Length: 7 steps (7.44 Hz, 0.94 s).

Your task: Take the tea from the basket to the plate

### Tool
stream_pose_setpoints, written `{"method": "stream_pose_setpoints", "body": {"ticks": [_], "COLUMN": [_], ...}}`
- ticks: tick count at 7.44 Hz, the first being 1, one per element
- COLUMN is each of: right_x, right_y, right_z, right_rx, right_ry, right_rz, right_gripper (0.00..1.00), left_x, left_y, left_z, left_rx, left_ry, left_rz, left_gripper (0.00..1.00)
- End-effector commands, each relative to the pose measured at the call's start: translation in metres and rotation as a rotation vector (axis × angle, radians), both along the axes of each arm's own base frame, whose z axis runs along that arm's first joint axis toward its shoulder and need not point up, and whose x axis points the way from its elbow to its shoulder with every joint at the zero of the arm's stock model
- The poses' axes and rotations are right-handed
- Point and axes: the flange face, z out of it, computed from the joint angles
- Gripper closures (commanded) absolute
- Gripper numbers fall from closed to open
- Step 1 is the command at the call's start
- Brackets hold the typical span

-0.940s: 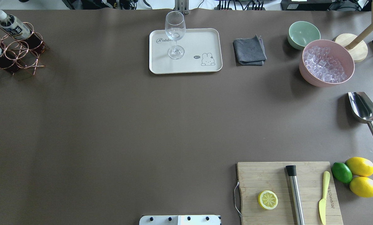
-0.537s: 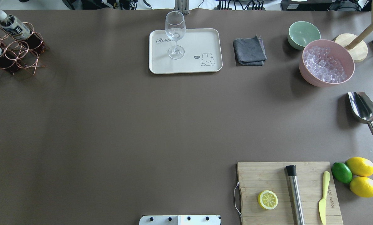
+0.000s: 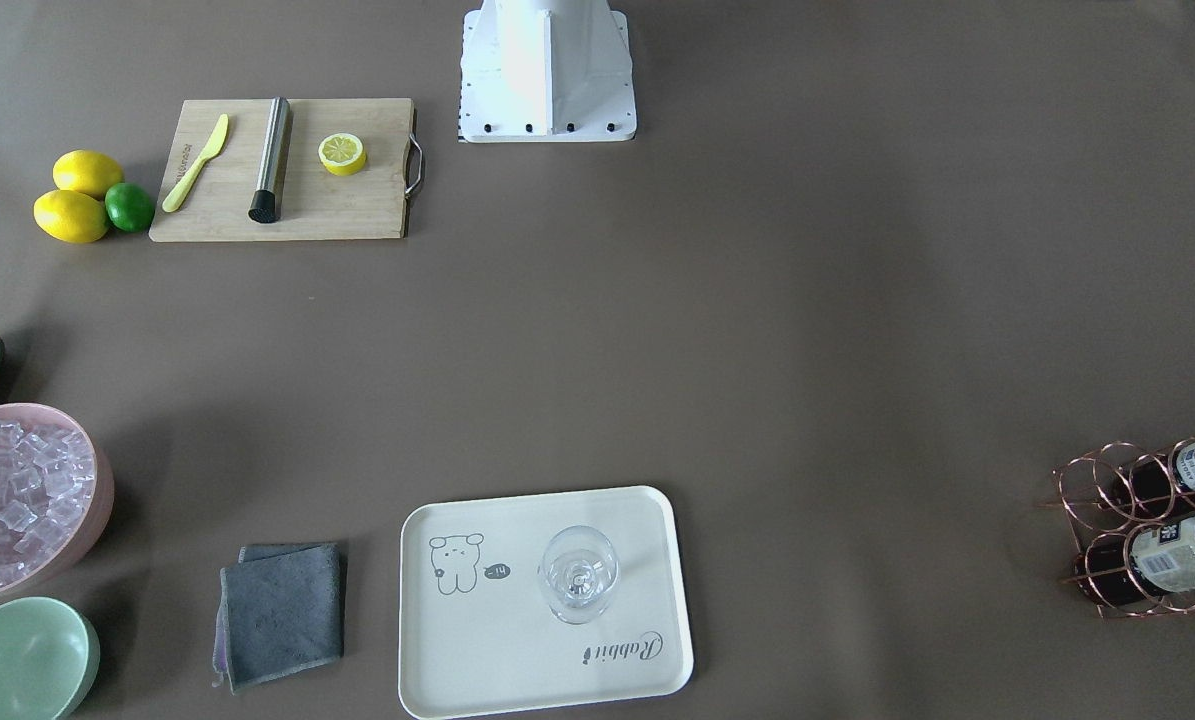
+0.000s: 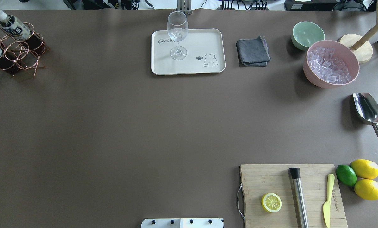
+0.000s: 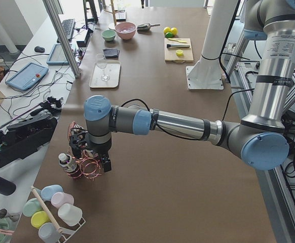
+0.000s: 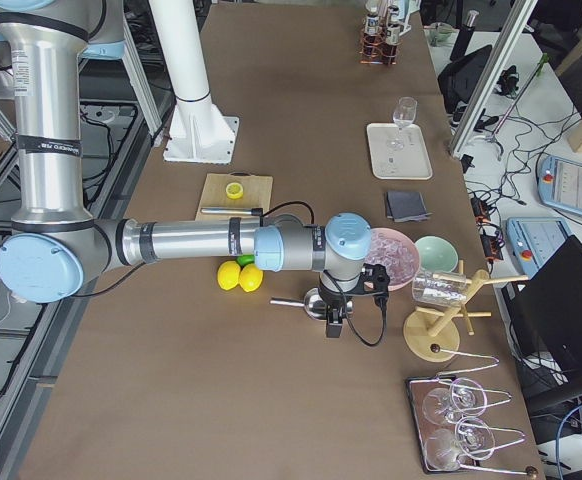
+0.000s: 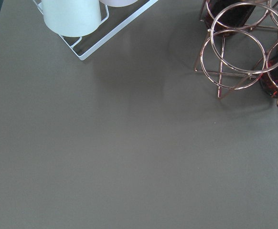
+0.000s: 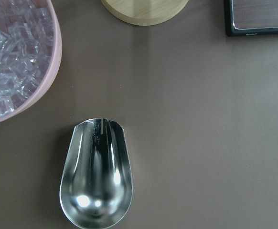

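Left gripper [image 5: 91, 159], its jaws open, hovers just beside the basket [image 4: 18, 50] holding the tilted tea [image 4: 14, 28], far from the plate [image 4: 207, 38]; an off-axis pull could snag the wire, dragging the basket.

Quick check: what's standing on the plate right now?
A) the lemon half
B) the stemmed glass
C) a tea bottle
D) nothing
B: the stemmed glass stands upright on the plate, and both tea bottles sit in the basket.
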Motion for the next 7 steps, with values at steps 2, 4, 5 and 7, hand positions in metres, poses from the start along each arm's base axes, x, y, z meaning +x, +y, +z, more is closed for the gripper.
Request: {"method": "stream_pose_setpoints", "body": {"ticks": [2,4,5,7], "right_x": [-0.082,-0.15,-0.172,-0.224], "right_y": [-0.039,-0.055,-0.055,-0.059], "right_z": [-0.06,-0.108,-0.132,-0.203], "right_rx": [0.095,0.176,0.22,0.342], "right_ry": [-0.076,-0.1,-0.114,-0.155], "right_rz": [-0.143,-0.254,-0.292,-0.372], "right_gripper": [0.0,0.0,0.0,0.0], "left_x": [-0.018,-0.02,-0.021,-0.022], "left_y": [-0.033,-0.066,-0.085,-0.118], "left_z": [-0.057,-0.08,-0.095,-0.094], "left_rx": [-0.227,-0.321,-0.41,-0.472], "left_ry": [0.118,0.156,0.193,0.275], "left_rz": [-0.403,-0.545,-0.668,-0.833], "left_gripper": [0.02,0.02,0.02,0.02]}}
